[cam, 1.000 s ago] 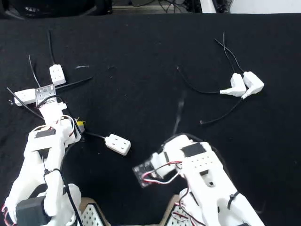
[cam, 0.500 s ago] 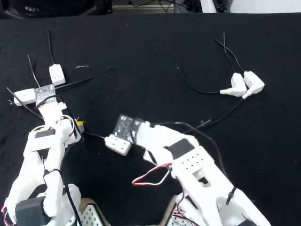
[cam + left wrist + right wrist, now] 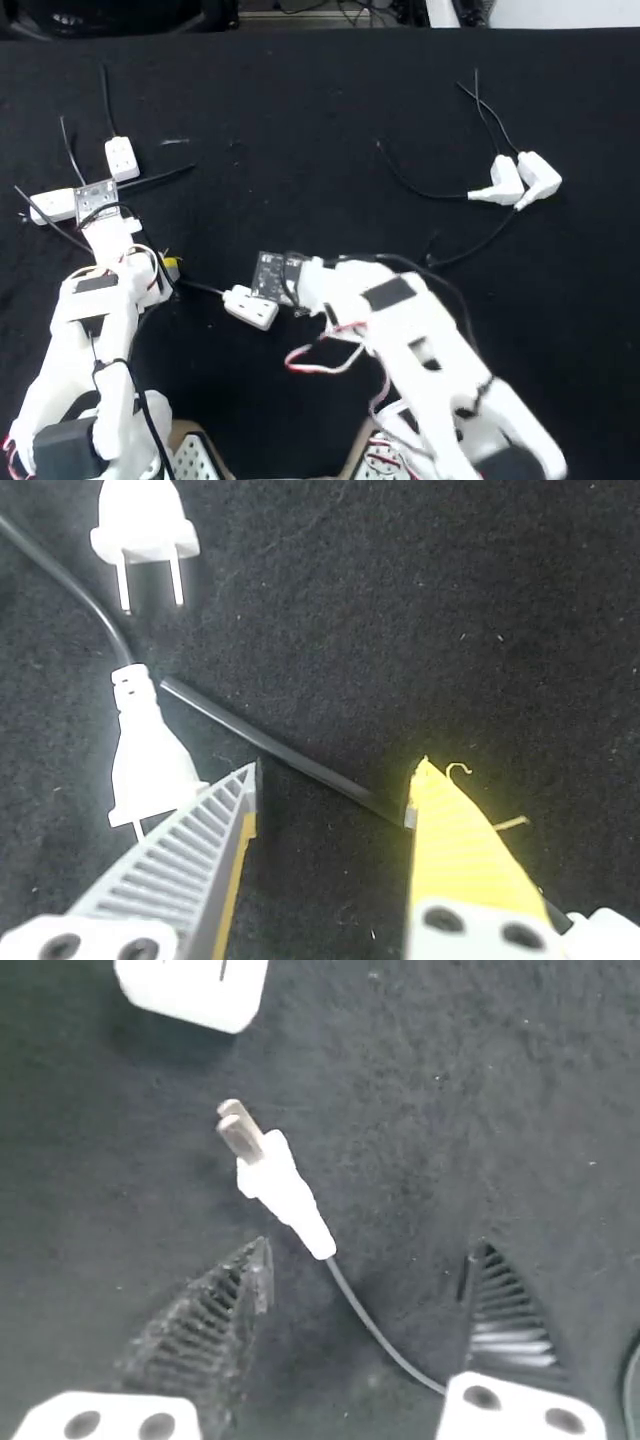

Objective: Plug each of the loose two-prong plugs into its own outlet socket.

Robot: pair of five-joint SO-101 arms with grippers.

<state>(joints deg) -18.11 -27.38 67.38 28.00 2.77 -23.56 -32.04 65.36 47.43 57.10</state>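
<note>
Left gripper spread over black cord, white plug just beside, second plug farther off

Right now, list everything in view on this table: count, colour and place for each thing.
table cloth: one, black, under everything.
plugs: two, white, two-prong, on the far left of the table, close together.
outlet sockets: three, white, one near the middle of the table, two at the far left.
third plug: one, white with a black cord, prongs toward the middle outlet socket.
cord ends: two, white with black cords, far right, touching; plug or socket unclear.
arms: two, white, at the near edge.
left gripper: one, grey and yellow fingers, open, over the plugs.
right gripper: one, dark fingers, open, over the third plug.
</note>
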